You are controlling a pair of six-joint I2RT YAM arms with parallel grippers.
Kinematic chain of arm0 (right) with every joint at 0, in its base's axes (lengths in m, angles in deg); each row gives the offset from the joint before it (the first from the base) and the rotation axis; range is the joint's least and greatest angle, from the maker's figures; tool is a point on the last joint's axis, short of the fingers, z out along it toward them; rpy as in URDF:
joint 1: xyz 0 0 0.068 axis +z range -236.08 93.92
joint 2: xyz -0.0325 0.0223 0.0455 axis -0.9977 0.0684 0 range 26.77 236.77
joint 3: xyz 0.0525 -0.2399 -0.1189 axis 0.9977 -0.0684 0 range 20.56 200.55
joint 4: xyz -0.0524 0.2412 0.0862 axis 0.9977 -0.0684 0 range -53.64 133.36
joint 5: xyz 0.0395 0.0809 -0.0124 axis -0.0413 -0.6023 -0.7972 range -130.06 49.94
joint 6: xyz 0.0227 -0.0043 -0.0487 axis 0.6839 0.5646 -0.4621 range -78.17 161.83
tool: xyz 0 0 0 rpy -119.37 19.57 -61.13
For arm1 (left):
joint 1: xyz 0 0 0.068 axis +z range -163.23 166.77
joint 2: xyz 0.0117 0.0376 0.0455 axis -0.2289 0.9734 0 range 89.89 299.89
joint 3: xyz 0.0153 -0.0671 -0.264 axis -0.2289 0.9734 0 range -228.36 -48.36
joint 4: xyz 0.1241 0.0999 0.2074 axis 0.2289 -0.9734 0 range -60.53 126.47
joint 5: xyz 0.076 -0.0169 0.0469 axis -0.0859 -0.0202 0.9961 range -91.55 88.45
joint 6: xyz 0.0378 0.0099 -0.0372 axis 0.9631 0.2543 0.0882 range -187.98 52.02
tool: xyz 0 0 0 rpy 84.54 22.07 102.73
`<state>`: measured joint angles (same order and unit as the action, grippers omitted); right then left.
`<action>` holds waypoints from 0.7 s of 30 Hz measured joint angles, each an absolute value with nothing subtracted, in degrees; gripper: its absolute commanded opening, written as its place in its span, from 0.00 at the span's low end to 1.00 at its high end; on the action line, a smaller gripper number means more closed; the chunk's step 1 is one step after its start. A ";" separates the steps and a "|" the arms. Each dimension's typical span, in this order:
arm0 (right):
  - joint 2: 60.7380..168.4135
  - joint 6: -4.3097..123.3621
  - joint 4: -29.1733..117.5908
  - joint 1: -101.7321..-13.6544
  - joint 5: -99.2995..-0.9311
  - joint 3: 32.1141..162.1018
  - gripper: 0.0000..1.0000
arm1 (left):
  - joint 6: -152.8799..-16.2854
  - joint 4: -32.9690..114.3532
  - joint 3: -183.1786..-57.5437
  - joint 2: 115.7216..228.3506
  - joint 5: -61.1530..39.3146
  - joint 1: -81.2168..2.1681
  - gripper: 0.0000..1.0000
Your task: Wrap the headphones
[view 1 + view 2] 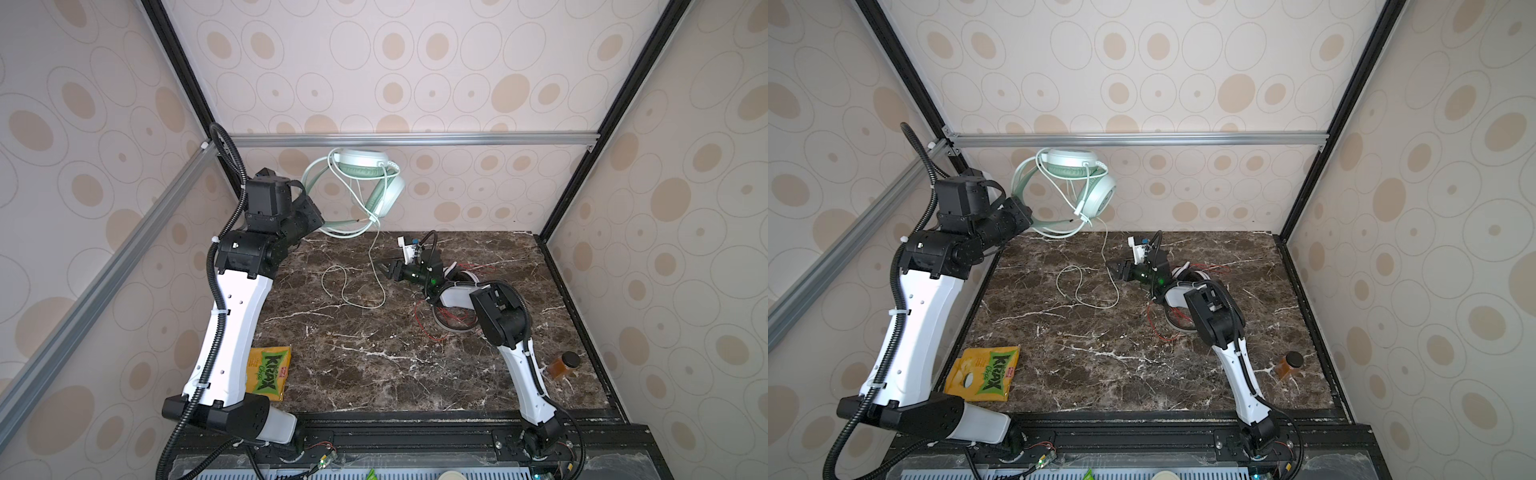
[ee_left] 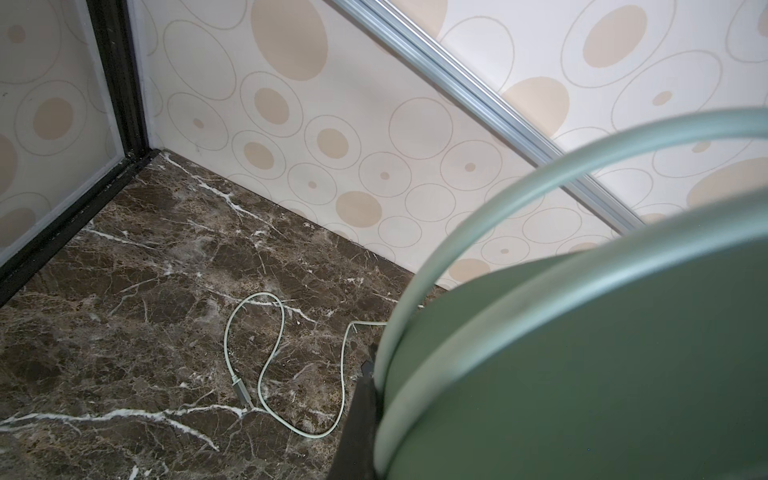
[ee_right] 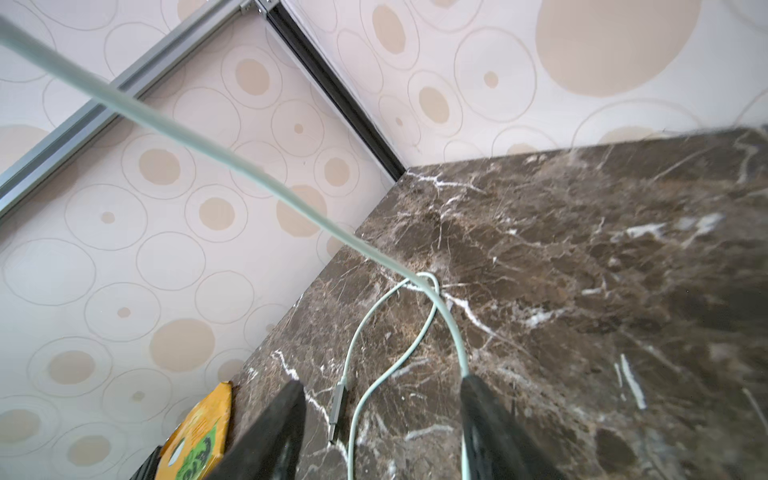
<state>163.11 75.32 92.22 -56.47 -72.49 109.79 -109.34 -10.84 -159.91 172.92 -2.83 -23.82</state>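
In both top views the left gripper (image 1: 319,221) (image 1: 1026,219) is raised at the back left and clamped on the headband of the mint green headphones (image 1: 361,160) (image 1: 1071,160). These hang in the air before the back wall, clear of the marble table (image 1: 374,365) (image 1: 1100,365). Their pale green cord (image 1: 381,286) (image 1: 1116,286) drops from the lower earcup and loops on the table. The right gripper (image 1: 381,269) (image 1: 1113,269) sits low, just beside the hanging cord, jaws apart and holding nothing. The white-and-black headphones (image 1: 451,329) (image 1: 1177,327) lie on the table under the right arm, to the right of that gripper, with their red cord (image 1: 424,328) (image 1: 1152,324) strewn around them. A chips packet (image 1: 268,372) (image 1: 984,374) lies front left and an amber jar (image 1: 563,365) (image 1: 1289,365) stands front right.

In the left wrist view the green headband (image 2: 602,353) fills the near side, pressed against a black finger (image 2: 359,415). The cord (image 2: 270,365) and its plug (image 2: 243,390) lie on the table beyond.

In the right wrist view the two black fingers (image 3: 270,436) stand wide apart. A taut strand of the cord (image 3: 208,143) slants down to the table ahead, and its loops and plug (image 3: 338,407) lie between the fingers. One strand runs up to a fingertip; whether it touches cannot be told. The packet (image 3: 195,432) lies beside the gripper.
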 measured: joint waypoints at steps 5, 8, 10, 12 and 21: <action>163.52 71.34 91.98 -55.86 -70.13 112.30 0.54 | -109.34 -10.82 -159.91 172.92 -3.00 -23.80 0.00; 165.36 71.26 91.91 -55.51 -69.71 117.11 0.52 | -109.34 -10.82 -159.91 172.92 -3.13 -23.78 0.00; 166.82 71.28 91.63 -55.25 -69.65 120.39 0.52 | -109.34 -10.82 -159.91 172.92 -3.18 -23.74 0.00; 168.62 71.28 90.71 -54.88 -69.60 124.12 0.52 | -109.34 -10.82 -159.91 172.92 -3.18 -23.72 0.00; 176.90 73.42 86.10 -52.97 -68.03 136.21 0.44 | -109.34 -10.84 -159.80 172.79 -3.18 -23.56 0.00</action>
<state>176.90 73.42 86.10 -52.97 -68.03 136.21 -109.34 -10.84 -159.80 172.79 -3.18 -23.56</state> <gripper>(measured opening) 0.458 0.067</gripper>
